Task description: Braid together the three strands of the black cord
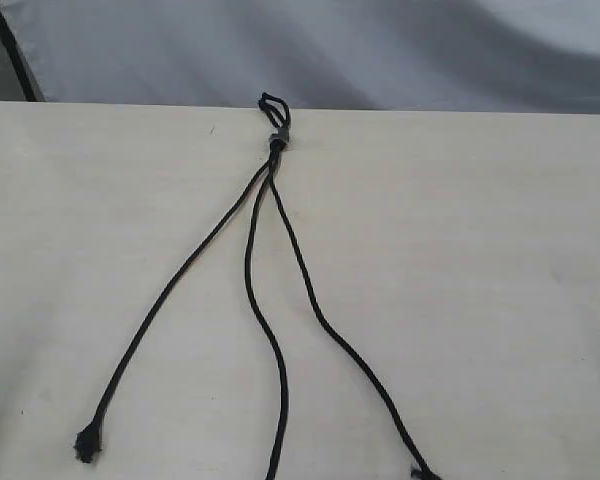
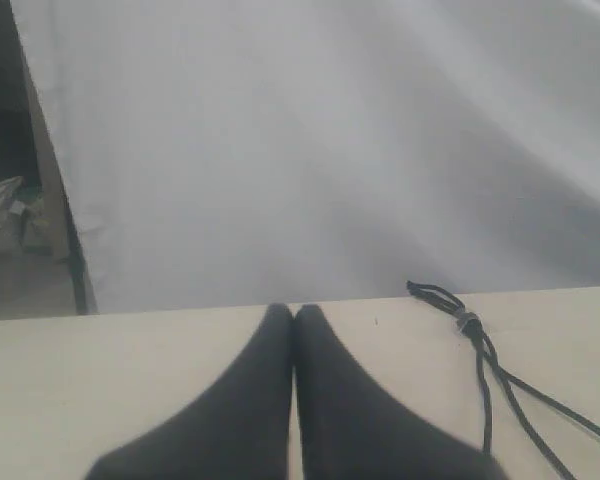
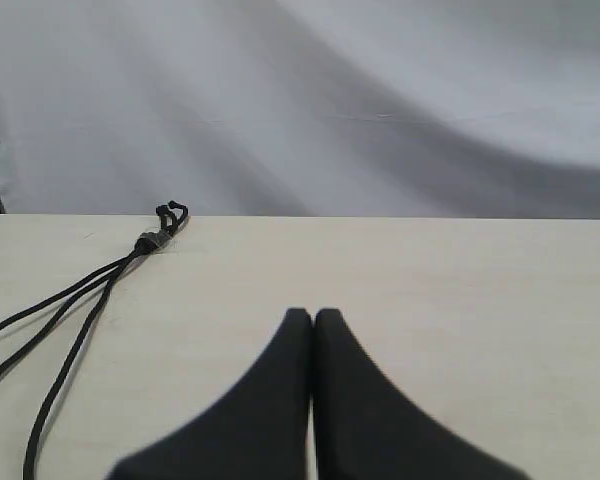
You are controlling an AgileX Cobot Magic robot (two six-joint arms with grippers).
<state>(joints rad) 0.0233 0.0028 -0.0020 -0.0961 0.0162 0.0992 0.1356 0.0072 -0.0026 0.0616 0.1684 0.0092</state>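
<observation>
cord (image 1: 269,178) — flat on table (image 1: 500,300), loop at far edge, three strands (image 1: 248,255) fanned nearward, uncrossed | left gripper (image 2: 294,318), right gripper (image 3: 313,318): both pinched closed, empty | handling: light, limp, likely slides — pinch near end knots (image 1: 86,444)

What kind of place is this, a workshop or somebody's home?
Most likely a robot test bench in a lab, not a home: a plain pale table, a grey cloth backdrop hung behind it, and a black cord laid out on the tabletop.
</observation>
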